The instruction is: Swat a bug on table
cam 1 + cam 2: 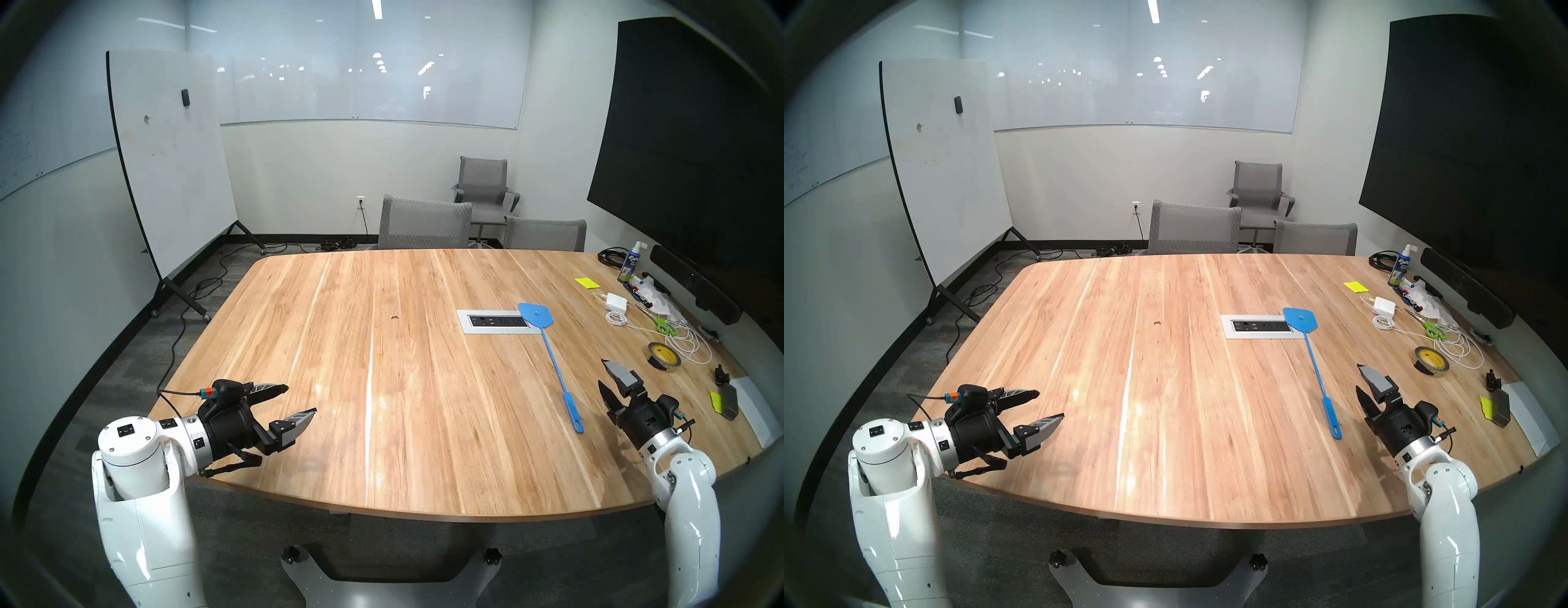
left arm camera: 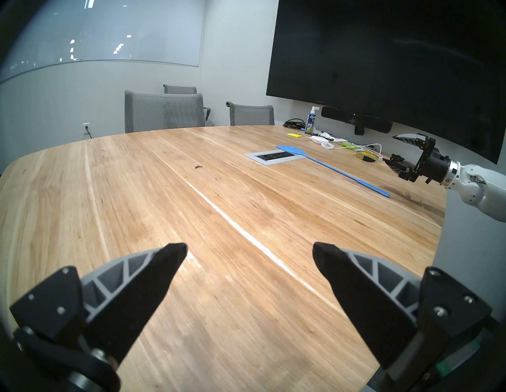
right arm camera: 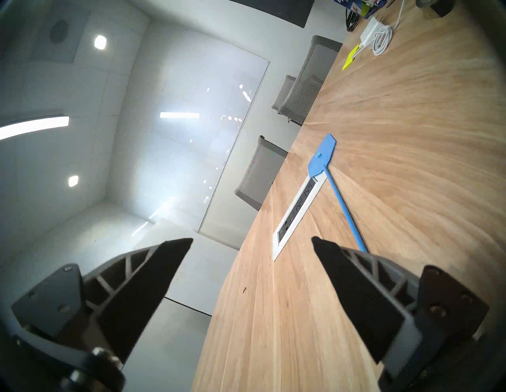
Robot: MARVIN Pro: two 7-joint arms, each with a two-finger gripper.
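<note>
The bug [image 1: 394, 316] [image 1: 1157, 323] [image 2: 198, 166] [image 3: 244, 290] is a tiny dark speck near the middle of the light-wood table [image 1: 339, 424]. A blue fly swatter [image 1: 555, 365] [image 1: 1316, 367] [image 2: 334, 168] [image 3: 339, 199] lies flat on the table, its head resting on the edge of the silver outlet panel [image 1: 488, 322], its handle pointing toward me. My right gripper [image 1: 602, 373] [image 1: 1357, 378] hovers open and empty just right of the handle's end. At the table's near left corner my left gripper [image 1: 302, 399] [image 1: 1051, 405] is open and empty.
Clutter fills the table's right side: a tape roll [image 1: 665, 356], green scissors [image 1: 662, 325], a white charger with cable [image 1: 617, 302], a spray bottle [image 1: 631, 262], yellow notes [image 1: 587, 282]. Grey chairs [image 1: 424, 223] stand at the far edge. A whiteboard [image 1: 169, 161] stands on the left.
</note>
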